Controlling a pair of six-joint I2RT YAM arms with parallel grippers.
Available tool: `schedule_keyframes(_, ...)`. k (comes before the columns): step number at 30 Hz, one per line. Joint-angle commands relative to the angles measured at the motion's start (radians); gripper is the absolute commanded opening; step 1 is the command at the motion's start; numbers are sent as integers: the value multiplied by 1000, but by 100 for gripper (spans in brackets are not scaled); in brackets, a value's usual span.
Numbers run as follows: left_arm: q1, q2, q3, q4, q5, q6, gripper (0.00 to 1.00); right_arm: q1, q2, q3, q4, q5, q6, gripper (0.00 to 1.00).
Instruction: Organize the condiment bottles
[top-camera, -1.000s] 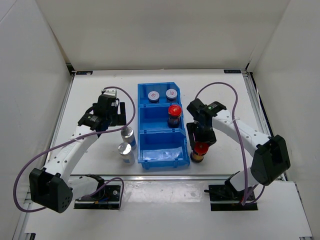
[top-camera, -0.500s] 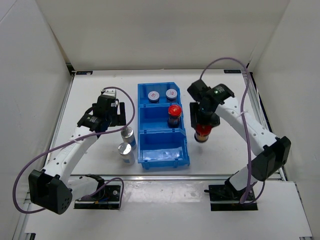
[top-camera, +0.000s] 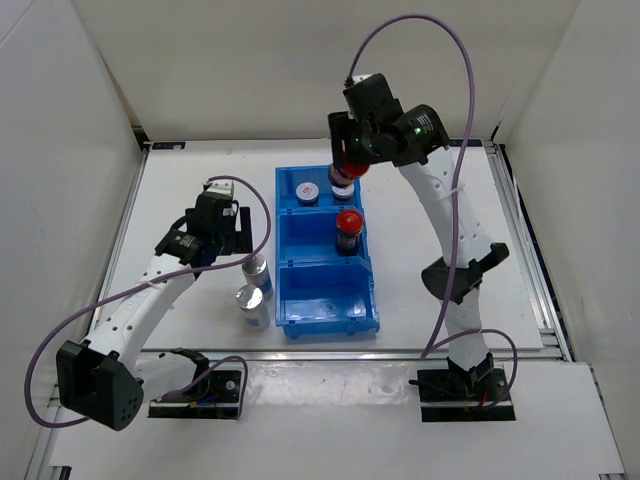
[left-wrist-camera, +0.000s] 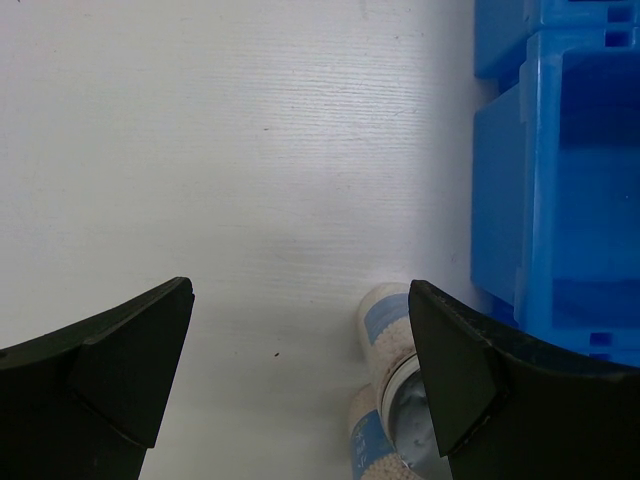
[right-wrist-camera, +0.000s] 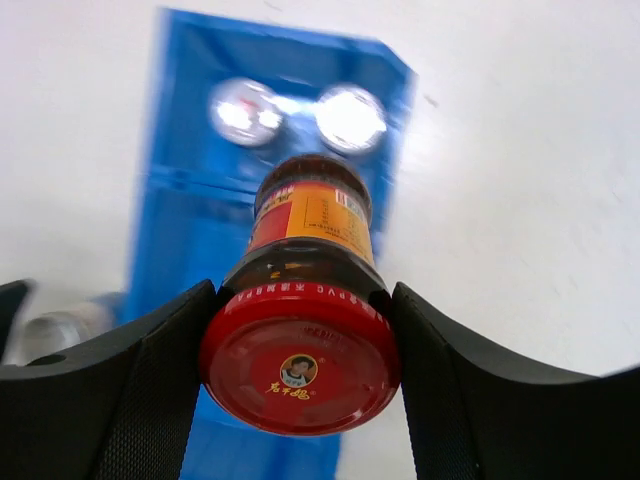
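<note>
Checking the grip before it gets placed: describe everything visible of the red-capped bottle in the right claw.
The red-capped bottle is small and jar-like: a wide red cap printed with a small portrait and lettering, a dark brownish body that looks like glass, an orange-yellow label. The right claw clamps it at the cap, one finger each side; nothing else touches it. It hangs cap-up in the air over the far end of the blue bin.

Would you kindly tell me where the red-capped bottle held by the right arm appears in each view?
Top external: red-capped bottle upper centre, in the right end effector.
Left wrist: not in it.
Right wrist: the bottle fills the centre.
Shared landmark: blue bin.
</note>
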Motion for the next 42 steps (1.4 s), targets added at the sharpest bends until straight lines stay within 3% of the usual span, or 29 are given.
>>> schedule_keyframes(1,-3,-37,-2,4,-17,-5,100,33,25,205,-155,-176,-112,0)
schedule_keyframes(4,-3,-37,-2,4,-26,-5,100,60,74,212,-155,-291,-121,0)
schedule_keyframes(9,-3,-37,-2,4,-26,4,100,110,142,186,-222,-321,-121,0)
schedule_keyframes(15,-3,-46,-2,4,-26,4,100,142,192,141,-213,-310,-121,0)
schedule_keyframes(38,-24,-56,-2,-5,-45,24,100,82,438,138,-222,-258,-83,4)
schedule_keyframes(40,-24,-56,-2,-5,-45,24,100,82,449,138,-222,-258,-83,8)
schedule_keyframes(42,-33,-65,-2,-5,-26,24,100,82,458,138,-222,-258,-74,25)
